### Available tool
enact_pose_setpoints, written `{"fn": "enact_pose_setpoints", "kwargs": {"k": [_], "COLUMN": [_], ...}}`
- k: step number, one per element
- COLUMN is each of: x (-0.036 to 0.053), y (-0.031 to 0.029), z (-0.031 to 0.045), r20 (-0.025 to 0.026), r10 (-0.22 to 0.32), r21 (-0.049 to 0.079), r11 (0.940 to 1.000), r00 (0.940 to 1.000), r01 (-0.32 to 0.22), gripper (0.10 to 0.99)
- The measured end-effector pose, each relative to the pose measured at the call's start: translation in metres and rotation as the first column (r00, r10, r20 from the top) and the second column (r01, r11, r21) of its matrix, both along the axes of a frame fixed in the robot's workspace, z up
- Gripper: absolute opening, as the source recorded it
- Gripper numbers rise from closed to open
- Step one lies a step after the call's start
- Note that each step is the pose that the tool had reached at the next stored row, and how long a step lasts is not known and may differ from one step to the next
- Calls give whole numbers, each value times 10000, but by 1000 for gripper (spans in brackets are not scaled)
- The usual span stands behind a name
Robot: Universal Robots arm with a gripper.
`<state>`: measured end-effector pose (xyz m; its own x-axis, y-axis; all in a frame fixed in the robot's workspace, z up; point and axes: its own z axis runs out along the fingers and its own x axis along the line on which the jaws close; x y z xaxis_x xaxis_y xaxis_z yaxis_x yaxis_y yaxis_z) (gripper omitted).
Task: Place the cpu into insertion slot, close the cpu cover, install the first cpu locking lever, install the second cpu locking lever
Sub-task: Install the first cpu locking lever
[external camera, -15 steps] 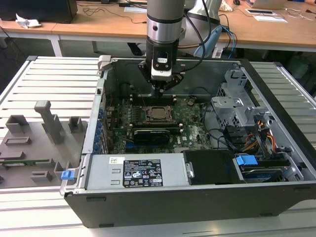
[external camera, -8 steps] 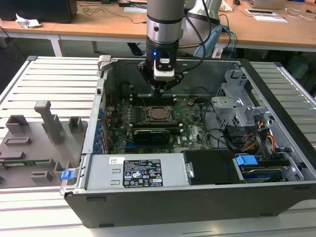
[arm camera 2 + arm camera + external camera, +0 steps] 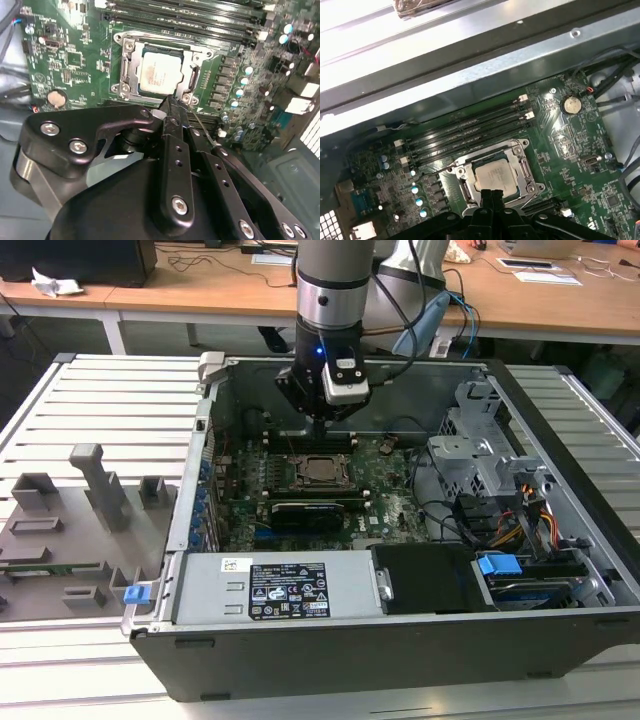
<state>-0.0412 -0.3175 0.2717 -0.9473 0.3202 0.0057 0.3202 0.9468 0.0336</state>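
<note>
A workroom with pale wooden desks [image 3: 560, 300] lies behind a grey slatted metal table [image 3: 110, 400], on which an open black computer case [image 3: 400, 660] lies on its side. On the exterior view's left, grey plastic fixture blocks [image 3: 95, 490] stand on the table beside the case.

Inside the case a green circuit board [image 3: 395, 505] covers the floor. A long black graphics card [image 3: 315, 512] and a silver-grey power supply box [image 3: 280, 590] sit nearer the camera.

The small flat square cpu with a dull silver-grey top [image 3: 157, 74] sits in the square black insertion slot [image 3: 162, 48] near the middle of the board. The thin silver metal cpu cover [image 3: 126, 65] lies flat around it, and the chip's top shows through the cover's window. Long narrow black memory slots [image 3: 190, 15] run beside the socket, and a round silver coin battery [image 3: 56, 97] lies further off on the board.

The black gripper [image 3: 171, 106] reaches down into the case with its tip just at the edge of the cover. Its two fingers are pressed together, and nothing can be seen between them. A thin silver wire lever [image 3: 202, 129] slants from the socket's corner alongside the fingers; whether the tip touches it cannot be told.
</note>
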Motion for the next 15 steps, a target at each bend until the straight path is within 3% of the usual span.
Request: {"fn": "enact_pose_setpoints", "kwargs": {"k": [2, 5, 9, 11, 15], "x": [0, 0, 0, 0, 0], "y": [0, 0, 0, 0, 0], "z": [0, -1, -2, -2, -2], "r20": [0, 0, 0, 0, 1], "r10": [446, 1543, 2126, 2415, 3111], "r21": [0, 0, 0, 0, 0], "r11": [9990, 9880, 9771, 9704, 9504], "r00": [9990, 9880, 9771, 9704, 9504], "r01": [-446, -1543, -2126, -2415, -3111], "gripper": [106, 106, 106, 106, 106]}}
